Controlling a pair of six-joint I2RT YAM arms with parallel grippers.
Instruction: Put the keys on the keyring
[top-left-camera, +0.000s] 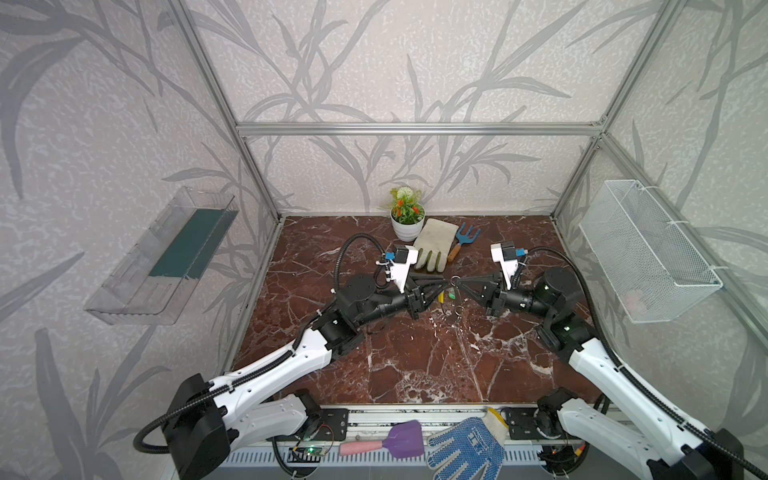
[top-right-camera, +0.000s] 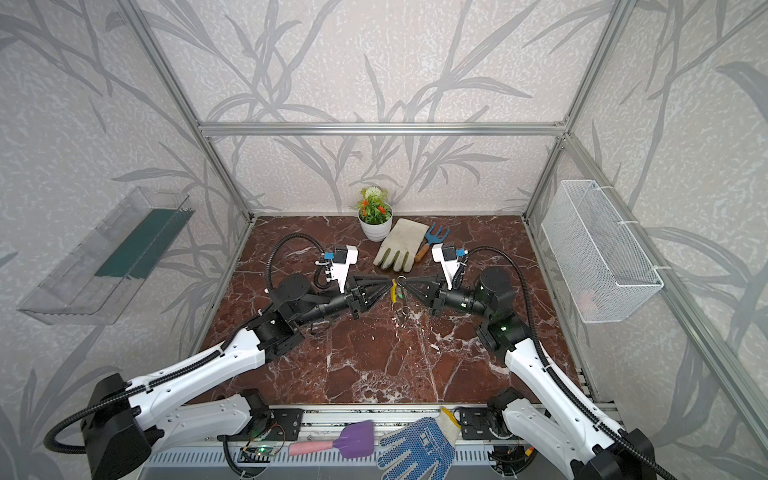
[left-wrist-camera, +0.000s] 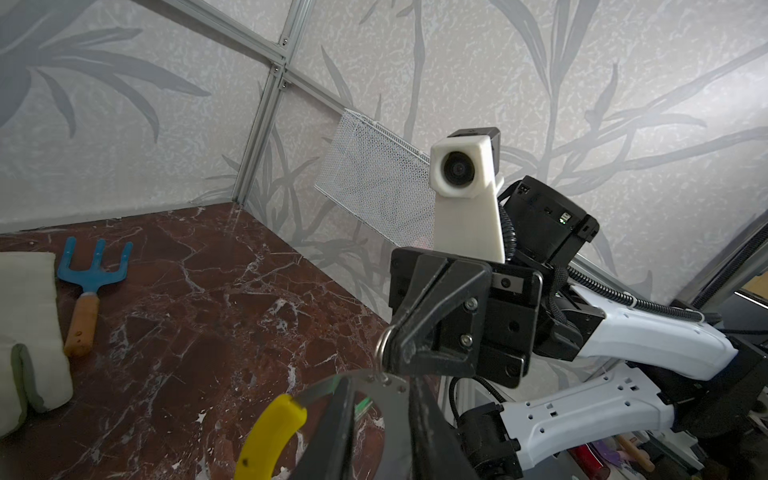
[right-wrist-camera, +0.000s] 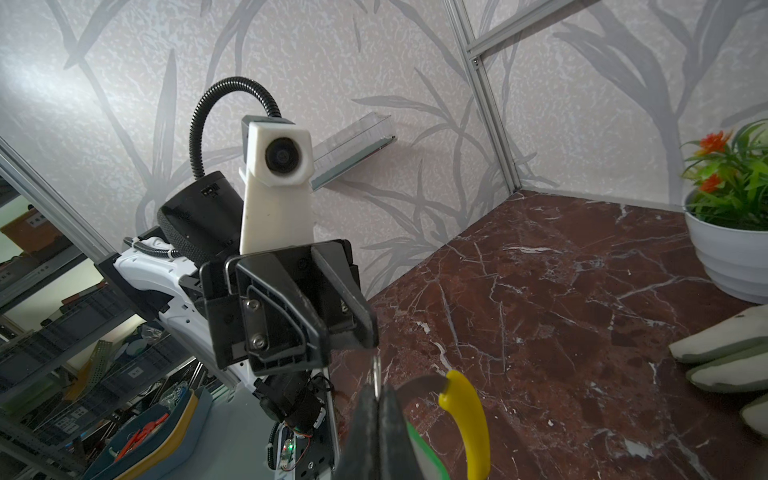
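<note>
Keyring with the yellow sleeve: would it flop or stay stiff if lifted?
Probably stiff: the keyring holds a clean curve while hanging from a small silver ring pinched in the right gripper. Likely light, being thin metal. It may swing on that ring when moved.

Two white-and-black robot arms: left arm and right arm. Two gloves: one cream fabric glove, one blue dotted knit glove. One each: white-potted artificial plant, blue wooden-handled hand fork, purple pink-handled scoop, clear plastic wall tray, white wire-mesh basket, grey metal hoop keyring with yellow sleeve, green plastic key tag. Small silver rings: too tangled to count.
</note>
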